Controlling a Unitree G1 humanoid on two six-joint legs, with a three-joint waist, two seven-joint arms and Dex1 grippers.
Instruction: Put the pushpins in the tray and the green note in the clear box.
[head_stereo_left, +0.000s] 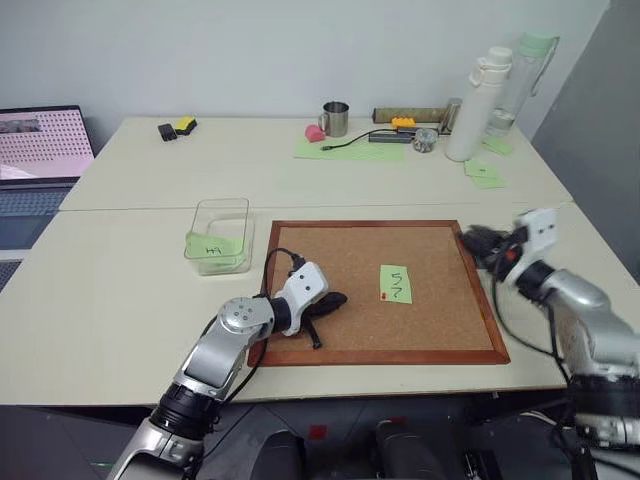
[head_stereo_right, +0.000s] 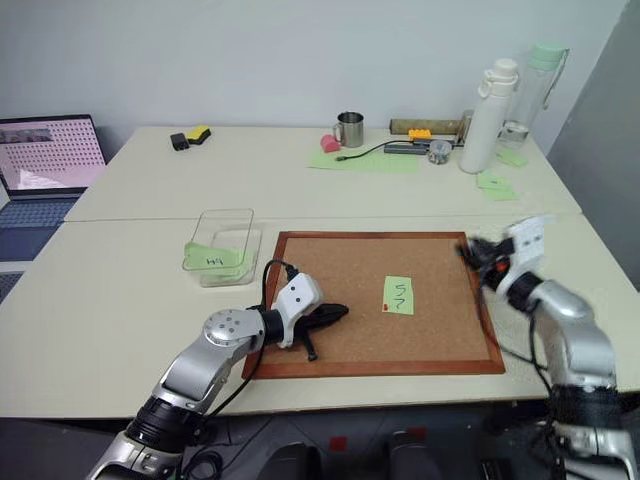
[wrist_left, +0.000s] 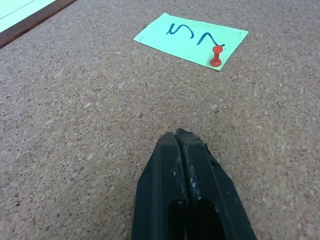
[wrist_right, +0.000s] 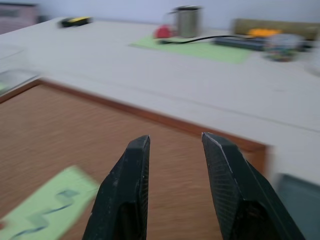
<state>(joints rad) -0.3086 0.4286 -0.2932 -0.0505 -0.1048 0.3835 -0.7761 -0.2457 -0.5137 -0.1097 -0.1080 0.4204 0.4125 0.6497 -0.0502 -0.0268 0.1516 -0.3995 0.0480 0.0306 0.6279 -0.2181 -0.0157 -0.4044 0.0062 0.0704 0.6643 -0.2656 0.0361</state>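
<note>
The tray (wrist_right: 300, 200) shows only as a blurred dark corner just past the corkboard's (head_stereo_left: 330, 255) right frame, behind the right hand (head_stereo_left: 478, 243). One red pushpin (wrist_left: 216, 54) is visible, stuck in the near left corner of the green note (head_stereo_left: 396, 284), which lies on the cork right of centre. The clear box (head_stereo_left: 222, 236), far left of the board on the table (head_stereo_left: 120, 290), holds one other green note. The left hand (head_stereo_left: 335, 300) hovers closed and empty above the cork; the right hand's fingers (wrist_right: 127, 195) stand apart, empty.

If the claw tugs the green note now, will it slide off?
Probably not. A red pushpin pins one corner of the green note to the corkboard, so it may swivel or tear. It looks thin and floppy, likely bending once freed.
</note>
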